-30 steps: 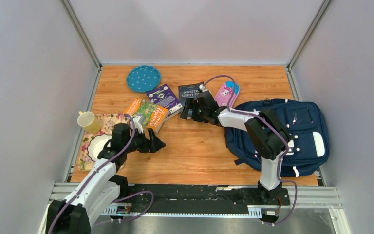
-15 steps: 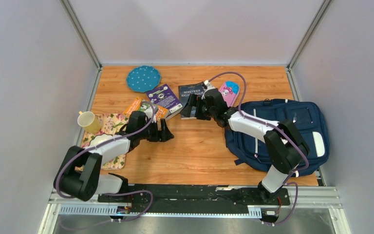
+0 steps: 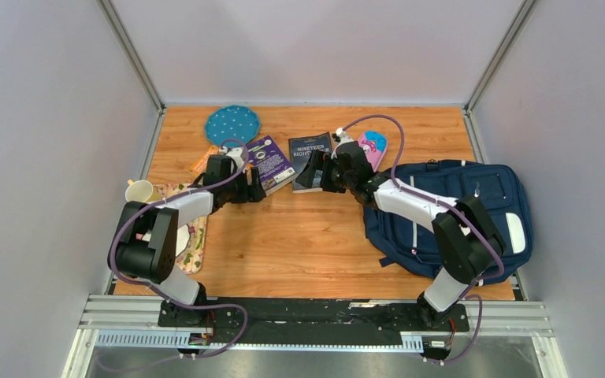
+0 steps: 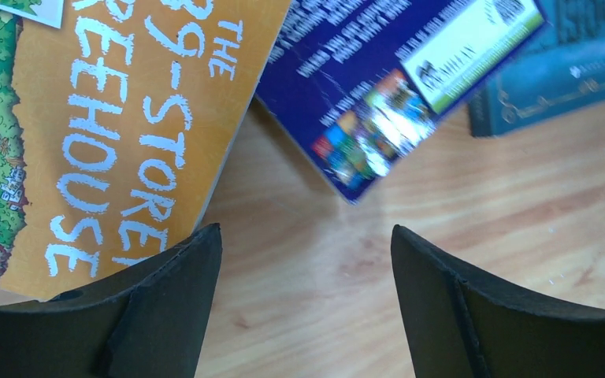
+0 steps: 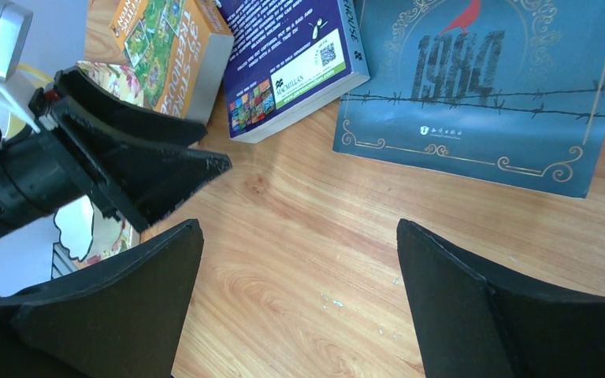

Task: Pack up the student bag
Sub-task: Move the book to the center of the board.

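The student bag, a navy backpack, lies flat at the table's right side. Three books lie at the back middle: an orange one, a purple-blue one and a dark teal "1984". My left gripper is open and empty, low over bare wood, with the orange book's corner beside its left finger. My right gripper is open and empty, just in front of the "1984" book. It faces the left gripper. The bag's opening does not show.
A pink pencil case lies behind the bag. A teal dotted round pad is at the back. A yellow cup and a floral mat sit at the left edge. Grey walls close in the table.
My left gripper has swung from the front left up to the books' near edge, its arm now covering the orange book. My right gripper has shifted slightly further back.
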Available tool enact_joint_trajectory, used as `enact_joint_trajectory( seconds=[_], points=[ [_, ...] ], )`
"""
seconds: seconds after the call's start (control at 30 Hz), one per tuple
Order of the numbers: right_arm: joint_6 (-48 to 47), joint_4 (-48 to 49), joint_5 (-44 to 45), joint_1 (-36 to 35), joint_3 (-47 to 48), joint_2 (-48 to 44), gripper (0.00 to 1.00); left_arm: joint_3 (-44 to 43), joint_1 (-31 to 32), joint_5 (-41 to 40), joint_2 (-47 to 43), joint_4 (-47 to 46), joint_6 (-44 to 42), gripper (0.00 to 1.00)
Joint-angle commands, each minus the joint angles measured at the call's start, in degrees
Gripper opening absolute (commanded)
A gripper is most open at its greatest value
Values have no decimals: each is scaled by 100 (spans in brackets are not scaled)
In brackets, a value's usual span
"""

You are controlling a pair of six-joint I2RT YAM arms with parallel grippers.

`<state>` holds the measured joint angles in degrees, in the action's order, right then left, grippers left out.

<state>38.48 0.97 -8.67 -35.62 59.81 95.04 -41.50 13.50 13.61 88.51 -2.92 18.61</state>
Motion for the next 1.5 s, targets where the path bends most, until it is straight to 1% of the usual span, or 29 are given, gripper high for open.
enact_joint_trajectory(
  seconds=[0.0,0.07,0.1,0.17,0.2,0.27,0.43,0.47,0.57,0.67,0.73,0.77,0.8,0.83,0.87,0.9,0.93,1.0,1.07,1.13,1.23,1.27,1.33,1.37,1.4,1.47],
  points=[
    [-104,43,-100,81,39,-206,96,-578,-312,-86,341,151,-393,86],
    [-95,35,-109,107,57,-162,96,-789,-365,185,413,457,-420,85],
    [-86,43,-109,125,66,-144,96,-755,-357,291,291,485,-402,84],
    [-60,0,-127,160,109,-57,96,-362,-357,589,62,48,-219,83],
    [-60,-35,-135,169,179,-4,96,-246,-348,678,-191,-50,-165,83],
    [-77,-71,-144,195,197,49,96,8,-322,906,-412,-183,-60,84],
    [-69,-71,-100,405,127,49,96,466,55,845,-1247,-130,-68,84],
    [-51,-245,-109,450,119,58,96,554,109,915,-1344,-121,-68,84],
    [-42,-334,-56,643,22,-21,96,695,284,1134,-1635,-165,-16,84],
    [-51,-510,-4,863,-127,-345,96,722,434,1319,-1810,-8,-41,84],
    [-69,-738,285,986,-224,-784,97,748,478,1346,-1968,186,-103,84],
    [-69,-852,478,1012,-320,-960,98,835,487,1346,-2152,230,-95,84],
    [-77,-1071,854,1074,-356,-1127,98,906,487,1338,-2258,178,-86,84],
    [-51,-1186,1180,1109,-417,-1503,100,993,496,1312,-2364,117,-7,85],
    [62,-1309,1418,1162,-505,-1663,100,1168,487,1311,-2469,46,54,86],
    [115,-1484,1681,1293,-566,-1839,100,1240,496,1346,-2601,-207,142,87],
    [168,-1547,1754,1372,-619,-2110,100,1301,496,1433,-2628,-340,360,87],
    [491,-1844,2086,1635,-786,-2384,100,1320,566,1776,-2567,-577,485,87],
    [642,-1916,2106,1838,-979,-2778,100,1197,680,1830,-2453,-561,521,87],
    [810,-1882,1931,2102,-1295,-3043,100,1179,873,1943,-2313,-885,660,87],
    [854,-1688,1666,2226,-1578,-3422,99,855,1198,2111,-1760,-1062,583,87],
    [837,-1749,1693,2226,-1569,-3475,99,627,1269,2189,-1341,-1105,565,87],
    [898,-2310,1973,2226,-1473,-3659,99,363,1339,2356,-838,-1307,678,87],
    [985,-2547,2105,2226,-1455,-3755,99,127,1357,2549,-357,-1395,757,86],
    [1056,-3037,2341,2226,-1455,-3974,99,11,1357,2603,-126,-1535,810,85],
    [1319,-3488,2440,2226,-1499,-4265,99,-217,1375,2647,392,-1694,925,84]
  ],
)
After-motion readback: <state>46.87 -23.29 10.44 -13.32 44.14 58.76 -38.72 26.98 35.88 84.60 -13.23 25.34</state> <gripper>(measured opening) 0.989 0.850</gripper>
